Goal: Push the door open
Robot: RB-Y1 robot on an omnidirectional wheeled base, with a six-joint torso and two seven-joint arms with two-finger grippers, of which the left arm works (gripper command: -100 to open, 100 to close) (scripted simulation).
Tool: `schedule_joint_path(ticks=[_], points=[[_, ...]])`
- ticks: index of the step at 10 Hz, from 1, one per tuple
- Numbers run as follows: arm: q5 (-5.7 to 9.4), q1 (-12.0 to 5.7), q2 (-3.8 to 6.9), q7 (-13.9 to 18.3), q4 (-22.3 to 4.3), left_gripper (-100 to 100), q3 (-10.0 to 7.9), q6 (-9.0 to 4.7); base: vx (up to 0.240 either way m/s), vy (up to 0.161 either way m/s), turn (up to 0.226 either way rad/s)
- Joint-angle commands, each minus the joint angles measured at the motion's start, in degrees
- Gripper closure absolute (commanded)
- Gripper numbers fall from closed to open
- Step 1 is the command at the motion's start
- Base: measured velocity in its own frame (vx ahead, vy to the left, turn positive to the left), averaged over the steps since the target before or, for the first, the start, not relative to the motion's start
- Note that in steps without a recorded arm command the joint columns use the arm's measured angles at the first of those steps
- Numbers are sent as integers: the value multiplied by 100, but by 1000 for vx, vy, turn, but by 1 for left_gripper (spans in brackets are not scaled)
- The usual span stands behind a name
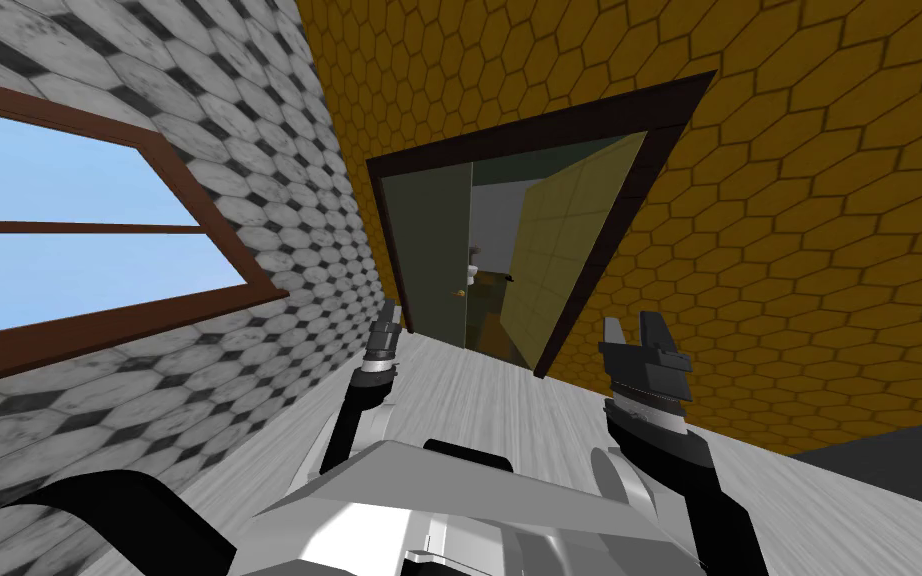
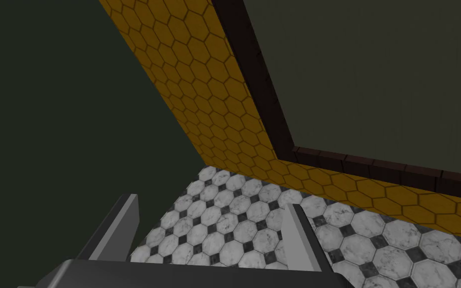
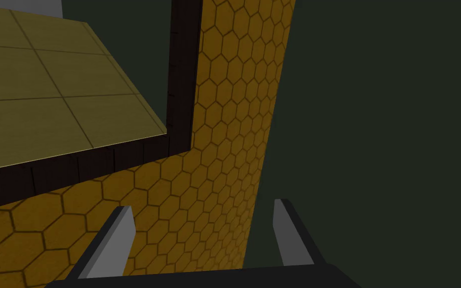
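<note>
Door (image 1: 429, 250), a grey-green leaf in the left part of the dark frame (image 1: 539, 125) set in the yellow honeycomb wall (image 1: 799, 250), stands ahead of and apart from the left gripper (image 1: 389, 314) and right gripper (image 1: 633, 326), each with its 2 fingers spread.

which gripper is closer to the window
Left. The left gripper is on the window side; the right gripper is farther off, toward the yellow wall.
</note>
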State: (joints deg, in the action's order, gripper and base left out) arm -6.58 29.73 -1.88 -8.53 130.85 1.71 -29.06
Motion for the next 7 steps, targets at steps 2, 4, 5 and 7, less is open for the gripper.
schedule_joint_path(ticks=[2, 4, 5, 7], points=[[11, -99, 63, 34, -239, -100, 14, -41, 107, -23, 4], [22, -201, 122, 70, -486, -100, 29, -84, 90, 38, -4], [32, -296, 169, 103, -717, -100, 42, -123, 118, 34, 3], [43, -394, 216, 137, -953, -100, 56, -164, 109, 23, 0]])
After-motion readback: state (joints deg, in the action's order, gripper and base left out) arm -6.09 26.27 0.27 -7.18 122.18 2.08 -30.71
